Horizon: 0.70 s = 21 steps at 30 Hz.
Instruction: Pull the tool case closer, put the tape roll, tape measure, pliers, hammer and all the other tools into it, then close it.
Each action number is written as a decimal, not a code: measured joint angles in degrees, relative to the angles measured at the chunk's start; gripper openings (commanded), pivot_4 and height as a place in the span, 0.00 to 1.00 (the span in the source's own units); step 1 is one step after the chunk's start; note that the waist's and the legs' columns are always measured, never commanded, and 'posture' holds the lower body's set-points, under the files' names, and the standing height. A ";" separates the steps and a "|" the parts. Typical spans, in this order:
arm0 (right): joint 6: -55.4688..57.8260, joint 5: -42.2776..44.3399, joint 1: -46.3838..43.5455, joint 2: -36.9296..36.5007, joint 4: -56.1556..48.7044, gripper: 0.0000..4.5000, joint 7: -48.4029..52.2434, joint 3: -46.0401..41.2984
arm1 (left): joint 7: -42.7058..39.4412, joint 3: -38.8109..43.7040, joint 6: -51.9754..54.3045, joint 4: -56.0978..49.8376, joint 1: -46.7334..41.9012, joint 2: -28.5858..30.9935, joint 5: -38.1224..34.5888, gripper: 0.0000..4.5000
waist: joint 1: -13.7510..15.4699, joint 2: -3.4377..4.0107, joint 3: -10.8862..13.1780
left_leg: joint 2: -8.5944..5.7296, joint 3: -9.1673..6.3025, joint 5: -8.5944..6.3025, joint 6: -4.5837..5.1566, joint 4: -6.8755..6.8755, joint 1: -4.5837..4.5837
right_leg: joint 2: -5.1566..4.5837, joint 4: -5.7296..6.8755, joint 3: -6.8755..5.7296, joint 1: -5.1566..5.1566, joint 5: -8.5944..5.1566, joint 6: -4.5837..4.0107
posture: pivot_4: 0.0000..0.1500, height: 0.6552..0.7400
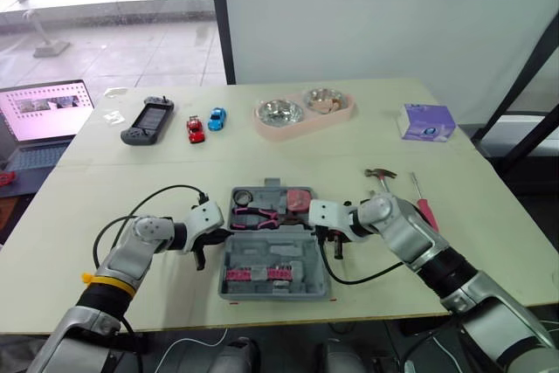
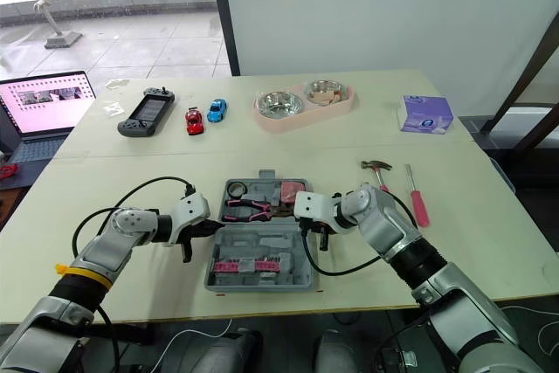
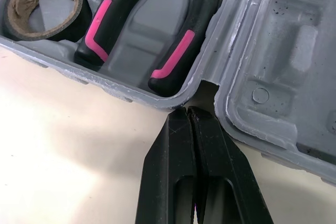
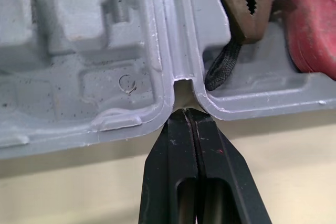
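Observation:
The grey tool case [image 1: 262,255] lies open near the table's front edge. Its far half holds a black tape roll [image 1: 244,196], pink-handled pliers [image 1: 258,216] and a red tape measure [image 1: 300,197]. My left gripper [image 3: 187,111] is shut, its tips at the hinge notch on the case's left side. At the matching notch on the right side my right gripper [image 4: 185,111] is shut too. A hammer [image 1: 382,176] and a red-handled screwdriver [image 1: 425,207] lie on the table to the right of the case.
Along the back of the table are a game controller [image 1: 147,120], a red toy car [image 1: 196,128], a blue toy car [image 1: 217,118], a pink double bowl [image 1: 303,111] and a purple box [image 1: 427,121]. A laptop [image 1: 44,111] stands at far left.

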 measured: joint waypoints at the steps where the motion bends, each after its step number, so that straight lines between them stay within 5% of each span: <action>1: -0.21 -0.33 -0.21 0.09 0.41 0.00 -0.11 0.00 | 0.00 0.05 0.01 0.00 0.00 -0.08 0.07 0.01 | -0.12 0.00 0.00 | 0.00 -0.01 0.00 0.00 0.01 0.00 | 0.00 0.02 0.00 0.01 0.00 0.01 | 1.00 0.80; 21: 0.67 -1.49 0.83 -0.10 -1.06 0.00 0.03 -0.68 | 0.81 0.30 2.82 -5.13 3.02 -0.51 0.35 0.01 | -0.29 0.01 0.00 | -0.02 -0.04 -0.02 0.03 0.05 0.00 | -0.01 0.07 0.01 0.02 0.01 0.02 | 1.00 0.80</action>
